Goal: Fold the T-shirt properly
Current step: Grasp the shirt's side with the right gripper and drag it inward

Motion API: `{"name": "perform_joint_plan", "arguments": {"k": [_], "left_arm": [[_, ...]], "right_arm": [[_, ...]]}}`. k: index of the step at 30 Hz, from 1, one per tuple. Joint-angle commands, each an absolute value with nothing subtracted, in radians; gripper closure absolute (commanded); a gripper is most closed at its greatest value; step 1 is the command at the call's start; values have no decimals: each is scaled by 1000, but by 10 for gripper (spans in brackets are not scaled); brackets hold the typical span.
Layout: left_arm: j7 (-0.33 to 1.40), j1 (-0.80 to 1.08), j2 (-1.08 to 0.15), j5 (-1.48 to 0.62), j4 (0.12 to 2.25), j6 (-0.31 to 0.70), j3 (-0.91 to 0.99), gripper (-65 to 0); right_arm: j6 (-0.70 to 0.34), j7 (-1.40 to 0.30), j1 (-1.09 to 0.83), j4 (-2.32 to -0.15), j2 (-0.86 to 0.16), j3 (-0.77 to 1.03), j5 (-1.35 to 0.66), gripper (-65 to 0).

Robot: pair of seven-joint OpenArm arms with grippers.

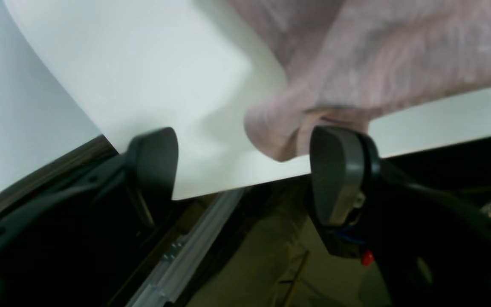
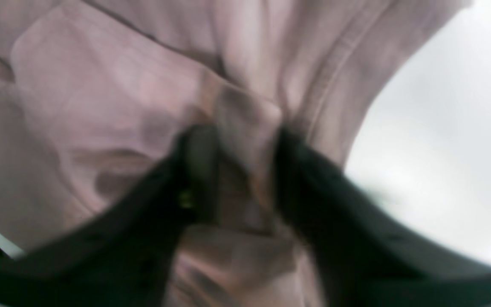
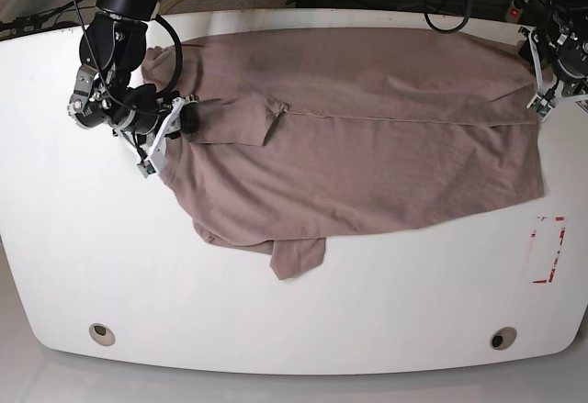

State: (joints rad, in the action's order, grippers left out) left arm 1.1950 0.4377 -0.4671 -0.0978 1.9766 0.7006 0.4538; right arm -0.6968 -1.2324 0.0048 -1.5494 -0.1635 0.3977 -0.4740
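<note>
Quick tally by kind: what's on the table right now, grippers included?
T-shirt: 1
Grippers: 2, left gripper and right gripper
Table holes: 2, left hole and right hole
Red-marked rectangle: 1
Total: 6

Soft matt cloth T-shirt (image 3: pixel 367 137) on a smooth white table (image 3: pixel 276 320).

My T-shirt (image 3: pixel 367 146) was plain dusty mauve-brown, without print, on a white table (image 3: pixel 276 311). My left gripper (image 1: pixel 245 170) had dark grey pads. At the table's 3 o'clock edge sat a red-and-white striped marking (image 3: pixel 544 249)
</note>
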Motion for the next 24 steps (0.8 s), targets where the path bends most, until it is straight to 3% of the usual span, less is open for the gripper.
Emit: {"name": "perform_joint_plan", "arguments": {"k": [1,3,16,24], "left_arm": [[1193,443,-484,-90,1989,698,464,-444],[1193,443,-484,-90,1989,698,464,-444],[1193,443,-484,-90,1988,698,463,-444],[1193,444,-484,-90,1988,698,461,-444]], "right_arm": [[-698,-1214,24,-1567,-177,401,-481,-67],[-698,-1214,24,-1570,-177,401,-489,0],[-698,-1245,19,-1719,-183,401,-481,0],[-698,-1208,25,-1718,-183,401,-479,-174]]}}
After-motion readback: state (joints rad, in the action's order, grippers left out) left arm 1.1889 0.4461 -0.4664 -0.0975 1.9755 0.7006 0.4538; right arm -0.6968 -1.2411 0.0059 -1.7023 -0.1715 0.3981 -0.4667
